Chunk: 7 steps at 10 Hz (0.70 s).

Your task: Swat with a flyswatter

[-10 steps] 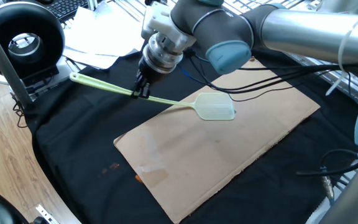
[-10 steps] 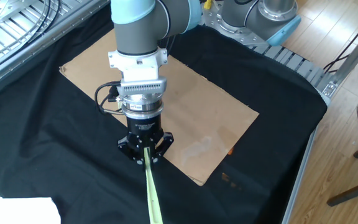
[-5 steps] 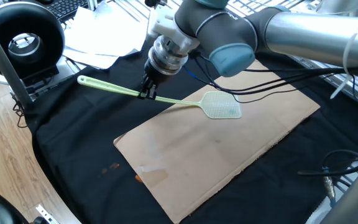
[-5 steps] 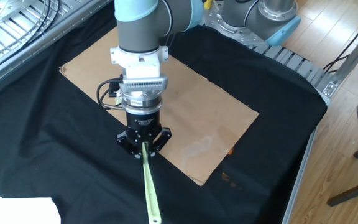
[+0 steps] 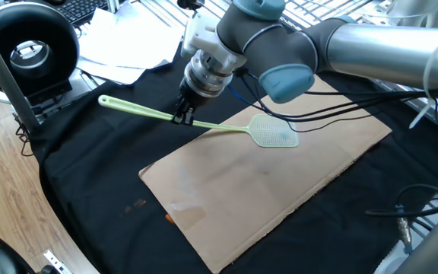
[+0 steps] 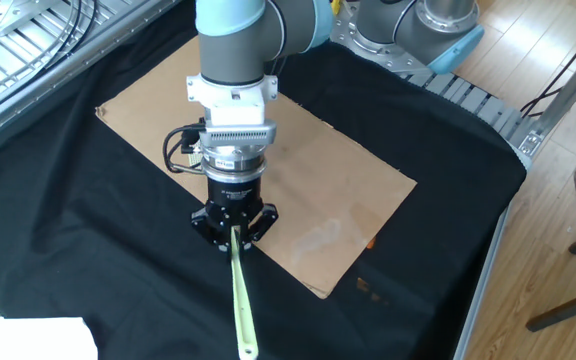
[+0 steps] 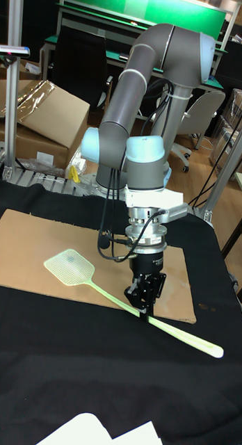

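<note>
Flyswatter point(image 5: 267, 133) shifted right, pincer point(image 5: 181, 116) clamped, over cardboard point(image 5: 226, 198)

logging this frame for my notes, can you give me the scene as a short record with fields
gripper: gripper shut on the flyswatter, gripping its handle partway along
flyswatter head: mesh head over the cardboard sheet; contact unclear
handle end: loop over the black cloth
surface: cardboard sheet lying on the black cloth
background: black fan at table edge

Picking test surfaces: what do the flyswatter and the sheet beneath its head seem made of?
The flyswatter looks like pale green plastic: thin handle, fine mesh head. The sheet looks like brown cardboard, matte, with rough edges. It lies on black cloth, probably fabric, as it wrinkles.
</note>
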Each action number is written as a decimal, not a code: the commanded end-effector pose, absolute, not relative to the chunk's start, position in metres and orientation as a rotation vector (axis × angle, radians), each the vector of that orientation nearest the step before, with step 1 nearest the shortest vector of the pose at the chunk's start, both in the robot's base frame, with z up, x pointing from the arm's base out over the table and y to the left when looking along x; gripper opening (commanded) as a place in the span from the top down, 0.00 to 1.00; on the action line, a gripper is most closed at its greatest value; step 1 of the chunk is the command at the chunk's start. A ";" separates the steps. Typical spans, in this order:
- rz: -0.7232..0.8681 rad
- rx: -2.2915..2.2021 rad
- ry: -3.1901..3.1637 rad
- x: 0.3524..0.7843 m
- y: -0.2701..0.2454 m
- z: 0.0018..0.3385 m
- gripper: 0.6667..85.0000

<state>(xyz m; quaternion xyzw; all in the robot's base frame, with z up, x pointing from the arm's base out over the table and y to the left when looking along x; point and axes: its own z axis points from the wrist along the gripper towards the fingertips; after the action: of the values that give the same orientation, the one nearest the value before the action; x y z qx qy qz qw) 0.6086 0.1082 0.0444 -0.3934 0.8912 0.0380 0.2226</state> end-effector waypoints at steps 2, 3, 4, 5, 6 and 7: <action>0.037 -1.048 2.564 0.594 0.086 0.044 1.00; 0.010 -1.040 2.606 0.590 0.081 0.045 1.00; 0.012 -0.999 2.670 0.584 0.080 0.050 1.00; -0.032 -1.028 2.712 0.584 0.069 0.057 1.00; -0.061 -1.035 2.761 0.583 0.059 0.067 1.00; -0.087 -1.004 2.816 0.582 0.051 0.077 1.00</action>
<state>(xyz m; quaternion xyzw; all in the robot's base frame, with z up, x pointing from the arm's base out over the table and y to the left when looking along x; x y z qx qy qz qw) 0.5881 0.0711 0.0549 -0.3578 0.9249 -0.0078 0.1285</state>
